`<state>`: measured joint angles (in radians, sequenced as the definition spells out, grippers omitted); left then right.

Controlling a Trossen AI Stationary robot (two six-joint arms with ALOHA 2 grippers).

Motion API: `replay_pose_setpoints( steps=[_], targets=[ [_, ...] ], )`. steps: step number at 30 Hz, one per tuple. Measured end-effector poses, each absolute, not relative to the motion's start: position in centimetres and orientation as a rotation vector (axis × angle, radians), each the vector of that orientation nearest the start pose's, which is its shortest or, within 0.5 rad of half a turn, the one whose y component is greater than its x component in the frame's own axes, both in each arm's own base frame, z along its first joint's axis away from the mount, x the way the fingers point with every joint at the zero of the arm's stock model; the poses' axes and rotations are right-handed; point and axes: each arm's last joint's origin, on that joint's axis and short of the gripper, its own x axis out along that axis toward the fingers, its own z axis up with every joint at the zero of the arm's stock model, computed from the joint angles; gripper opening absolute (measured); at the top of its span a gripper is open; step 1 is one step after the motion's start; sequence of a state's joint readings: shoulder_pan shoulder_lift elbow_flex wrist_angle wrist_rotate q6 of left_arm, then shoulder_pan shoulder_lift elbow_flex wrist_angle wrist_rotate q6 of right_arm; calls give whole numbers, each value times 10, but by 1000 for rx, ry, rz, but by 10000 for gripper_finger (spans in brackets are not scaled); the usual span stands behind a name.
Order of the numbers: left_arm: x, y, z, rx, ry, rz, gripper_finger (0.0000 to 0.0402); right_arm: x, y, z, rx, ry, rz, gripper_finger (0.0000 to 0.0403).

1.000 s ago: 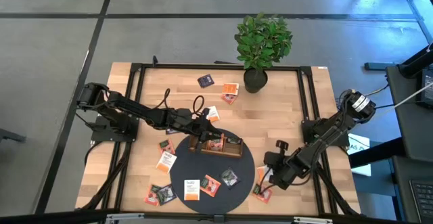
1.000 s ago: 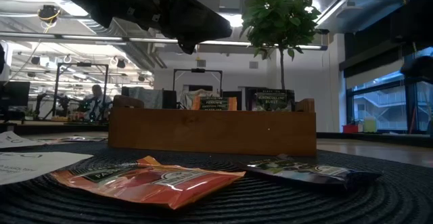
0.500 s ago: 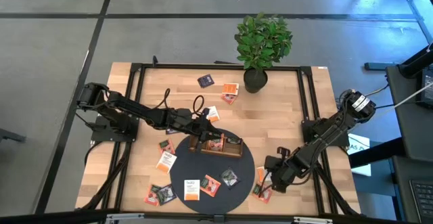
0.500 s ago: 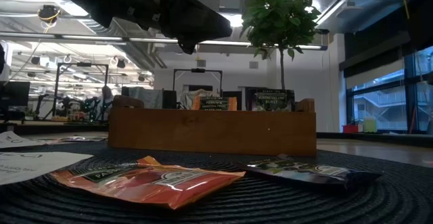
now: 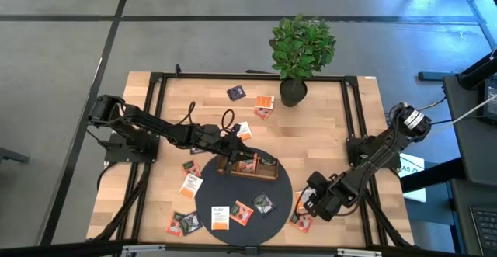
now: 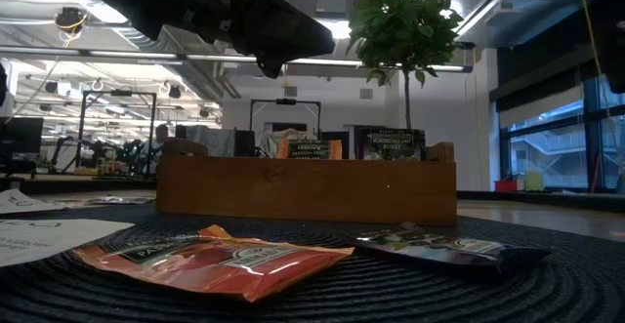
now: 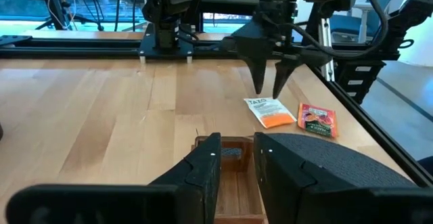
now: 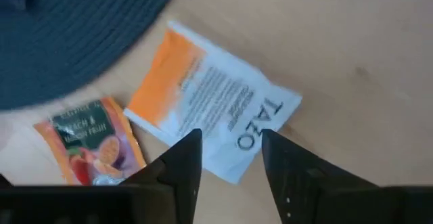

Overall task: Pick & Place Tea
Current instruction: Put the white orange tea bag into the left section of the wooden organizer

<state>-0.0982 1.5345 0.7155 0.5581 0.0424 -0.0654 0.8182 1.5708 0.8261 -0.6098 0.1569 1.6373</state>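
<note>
My right gripper (image 8: 229, 158) hangs with fingers spread over the white-and-orange sachet (image 8: 211, 109) just off the round mat (image 5: 203, 203), poised to straddle it (1 fruit sachet (image 8: 91, 139) lies beside). My left gripper (image 7: 235, 158) waits, narrowly parted, above the wooden tray (image 5: 252, 171) on that mat.

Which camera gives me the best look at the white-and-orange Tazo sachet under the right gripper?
The right wrist view: the Tazo sachet fills it, just beyond the open right gripper. The left wrist view shows it small; high view, mostly hidden; low view, not at all.
</note>
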Motion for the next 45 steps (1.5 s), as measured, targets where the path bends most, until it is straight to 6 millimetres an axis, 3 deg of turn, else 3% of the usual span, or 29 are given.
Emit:
replay_pose_setpoints(
  steps=[11,25,28,33,38,45],
  targets=[
    [313,-32,204,-58,266,-131,85,185,193,124,671,1312,-589,140],
    [313,-32,204,-57,266,-131,83,181,189,121,613,1325,-641,12],
    [313,-32,204,-57,266,-131,86,181,188,123,576,1340,-644,7],
    [313,-32,204,-57,266,-131,83,183,187,140,370,1367,-651,4],
    [313,-32,204,-58,266,-131,83,196,184,176,120,1320,-642,4],
    [313,-32,205,-83,266,-129,86,235,174,215,-143,1201,-499,3]
  ],
)
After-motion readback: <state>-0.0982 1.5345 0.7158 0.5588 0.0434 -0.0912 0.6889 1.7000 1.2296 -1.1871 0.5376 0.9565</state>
